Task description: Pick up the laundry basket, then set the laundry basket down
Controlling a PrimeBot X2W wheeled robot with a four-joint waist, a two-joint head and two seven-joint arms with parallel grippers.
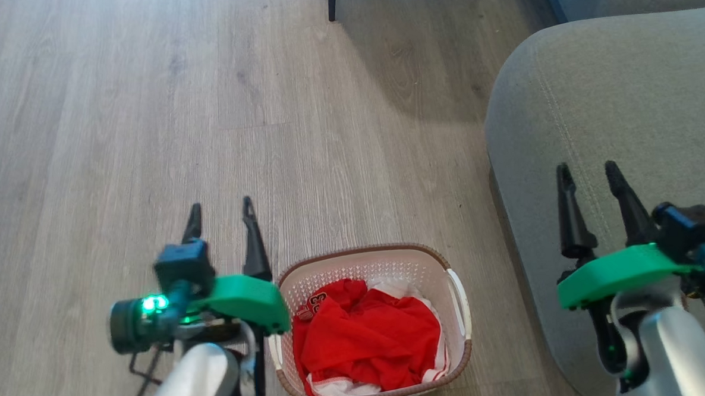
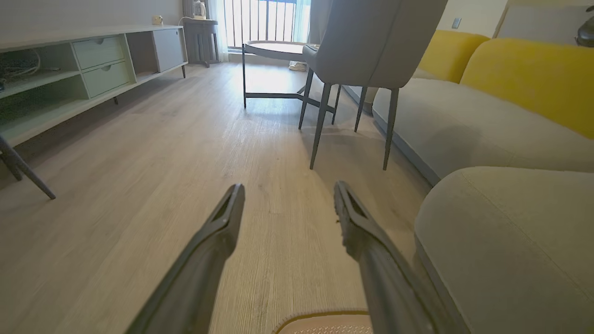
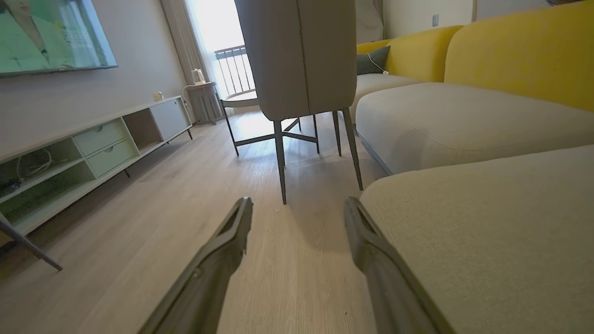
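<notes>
The laundry basket (image 1: 385, 262) stands on the wood floor at the bottom centre of the head view, cream-white with a brown rim, holding red and white clothes (image 1: 367, 337). Its rim (image 2: 325, 320) peeks in at the bottom of the left wrist view. My left gripper (image 1: 221, 209) hangs open just left of the basket, above the floor, touching nothing. My right gripper (image 1: 589, 173) is open over the grey sofa cushion (image 1: 622, 109), to the right of the basket. In each wrist view the gripper (image 2: 287, 195) (image 3: 297, 206) shows spread fingers with nothing between them.
A grey chair (image 2: 371, 41) on thin dark legs stands ahead, with a round table (image 2: 278, 48) behind it. The grey sofa with yellow backs (image 3: 519, 51) runs along the right. A low pale cabinet (image 2: 69, 69) lines the left wall. Bare floor (image 1: 146, 112) spreads to the left.
</notes>
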